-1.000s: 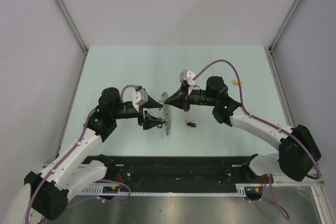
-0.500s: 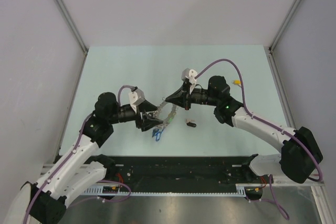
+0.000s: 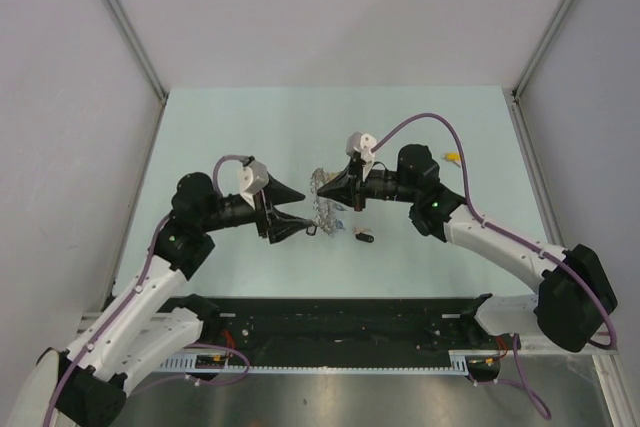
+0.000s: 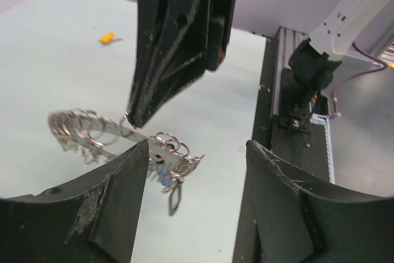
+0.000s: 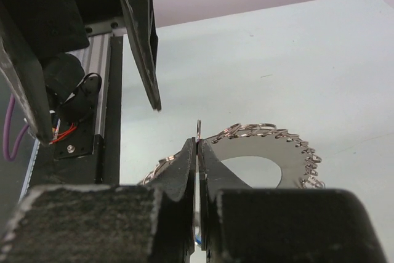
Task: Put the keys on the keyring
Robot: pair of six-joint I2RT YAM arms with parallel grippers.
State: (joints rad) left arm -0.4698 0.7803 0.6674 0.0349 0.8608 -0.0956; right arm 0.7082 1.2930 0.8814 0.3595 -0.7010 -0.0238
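There is only one grip: the left gripper (image 3: pixel 308 214) is right at the edge of the keyring (image 3: pixel 325 209), its jaws open and empty. The right gripper (image 3: pixel 327 187) stays clenched on the ring's rim, so the ring now dangles tilted above the desk (image 3: pixel 220 127). Neither loose key is threaded yet: the black-tagged key (image 3: pixel 364 238) lies near the ring at 4 o'clock, and the yellow-tagged key (image 3: pixel 453 158) lies well apart at 2 o'clock. The free arm can probably fetch one.

The keyring (image 3: pixel 324 203) is silver, with a blue tag (image 4: pixel 162 178). Near the keyring lie a black-tagged key (image 3: pixel 364 238) and a yellow-tagged key (image 3: pixel 453 158). The table (image 3: pixel 230 127) is pale mint.
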